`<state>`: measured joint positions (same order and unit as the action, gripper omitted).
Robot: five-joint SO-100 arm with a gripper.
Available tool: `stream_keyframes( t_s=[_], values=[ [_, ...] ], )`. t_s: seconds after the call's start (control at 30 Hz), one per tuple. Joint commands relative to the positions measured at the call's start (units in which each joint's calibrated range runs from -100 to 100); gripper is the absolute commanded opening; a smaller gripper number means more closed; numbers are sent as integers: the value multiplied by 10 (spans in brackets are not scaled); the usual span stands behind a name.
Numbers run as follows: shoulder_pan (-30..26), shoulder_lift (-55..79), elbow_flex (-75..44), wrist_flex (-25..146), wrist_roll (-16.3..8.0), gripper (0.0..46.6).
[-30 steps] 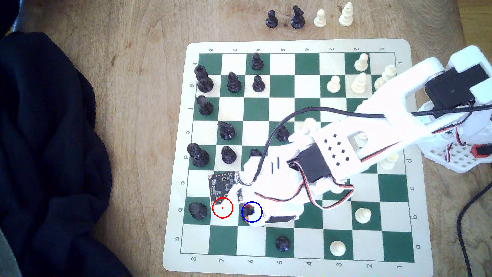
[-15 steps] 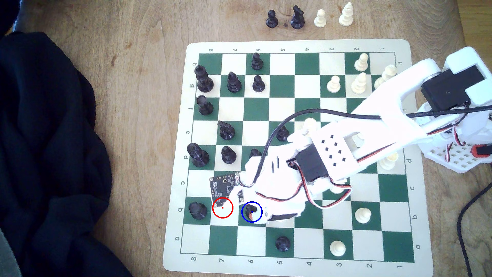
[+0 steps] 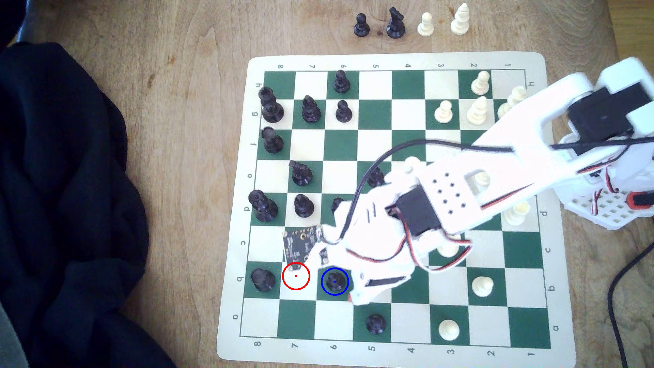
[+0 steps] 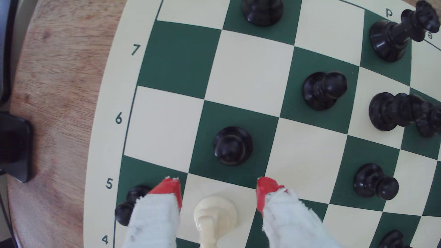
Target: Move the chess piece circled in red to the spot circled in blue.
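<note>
The black pawn point(image 3: 335, 281) stands upright and free inside the blue ring, on the dark green spot point(image 3: 323, 294). In the wrist view the same pawn point(image 4: 232, 145) sits mid-square on the spot point(image 4: 210, 119), just beyond my red fingertips point(image 4: 170, 190). My gripper point(image 3: 348, 288) point(image 4: 218, 188) hangs open at the pawn's right in the exterior view, its jaws spread wide with a white piece between them. The red-ringed white square point(image 3: 296, 276) next to it is bare.
Nearby stand a black piece point(image 3: 263, 279), a black pawn point(image 3: 376, 323) and a white pawn point(image 3: 482, 286). A white piece stands between my fingers. Taken pieces point(image 3: 394, 23) stand off the board point(image 3: 396, 60). A dark cloth point(image 3: 70, 212) covers the left.
My gripper, shut on the pawn over the blue ring before, has opened and drawn back toward the exterior view's right. The pawn now stands alone on the ringed square.
</note>
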<state>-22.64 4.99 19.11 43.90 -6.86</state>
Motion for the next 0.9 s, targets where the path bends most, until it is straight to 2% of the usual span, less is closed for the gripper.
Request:
stream_keyframes(
  t_s=[0.0, 0.2, 0.27, 0.37, 0.67, 0.7, 0.83, 0.87],
  values=[
    [-5, -109, -46, 33, 0, 175],
    [-6, -173, -19, 65, -1, 174],
    [-9, -242, 69, 38, -3, 174],
    [-12, -301, 141, 36, -3, 174],
    [19, -533, 393, 2, -2, 162],
    [30, -580, 443, -4, -3, 160],
    [77, -657, 516, -12, 0, 160],
    [105, -693, 546, -25, 0, 159]
  ],
)
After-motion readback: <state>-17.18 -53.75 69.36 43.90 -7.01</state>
